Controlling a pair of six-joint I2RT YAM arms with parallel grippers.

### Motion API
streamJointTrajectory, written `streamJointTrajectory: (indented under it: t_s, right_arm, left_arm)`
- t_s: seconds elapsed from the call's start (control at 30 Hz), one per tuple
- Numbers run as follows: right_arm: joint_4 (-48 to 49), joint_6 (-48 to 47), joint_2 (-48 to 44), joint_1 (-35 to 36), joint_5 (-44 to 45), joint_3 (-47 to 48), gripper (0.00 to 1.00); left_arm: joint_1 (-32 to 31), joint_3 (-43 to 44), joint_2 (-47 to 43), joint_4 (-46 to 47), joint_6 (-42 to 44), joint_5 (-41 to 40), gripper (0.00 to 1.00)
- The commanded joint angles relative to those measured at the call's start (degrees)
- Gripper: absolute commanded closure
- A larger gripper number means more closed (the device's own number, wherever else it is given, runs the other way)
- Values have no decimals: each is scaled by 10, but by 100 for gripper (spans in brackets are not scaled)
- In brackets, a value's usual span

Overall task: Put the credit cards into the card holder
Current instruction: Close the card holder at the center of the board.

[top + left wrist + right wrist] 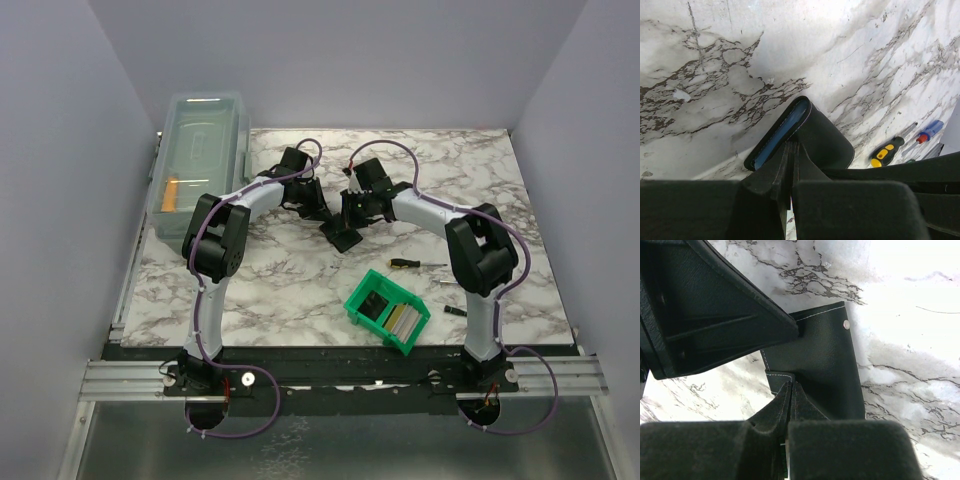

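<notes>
Black card holder (343, 233) near the middle of the marble-patterned worktop (280, 285), gripped from two sides. Left claw (312, 203) is clenched on one edge of the holder; in its wrist view the fingers (775, 175) meet on the black cover, and the blue-grey inner face shows edge-on along the holder's narrow opening. Right claw (350, 208) is likewise clenched on the holder; in its wrist view the fingertips (805, 407) pinch a white-stitched flap, with a small metal stud visible near the far corner. Credit cards (399, 319) stand in the green bin (362, 318), which sits nearer the arm bases and well apart from the holder. A yellow-and-black screwdriver (404, 264) lies between the bin and the right arm. A clear lidded box (203, 150) rests at the worktop's far left edge.
</notes>
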Motion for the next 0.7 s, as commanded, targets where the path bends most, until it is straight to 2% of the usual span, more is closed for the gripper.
streamJointTrajectory:
  t_s: [0.0, 0.3, 0.67]
  right_arm:
    - [-19, 0, 20, -1, -3, 15, 100]
    - [-22, 0, 31, -1, -22, 20, 100]
    - [-28, 3, 1, -2, -10, 22, 100]
  left_arm:
    - [3, -7, 15, -50, 20, -14, 100]
    - [2, -6, 15, -51, 21, -14, 100]
    - [2, -6, 15, -51, 20, -14, 100]
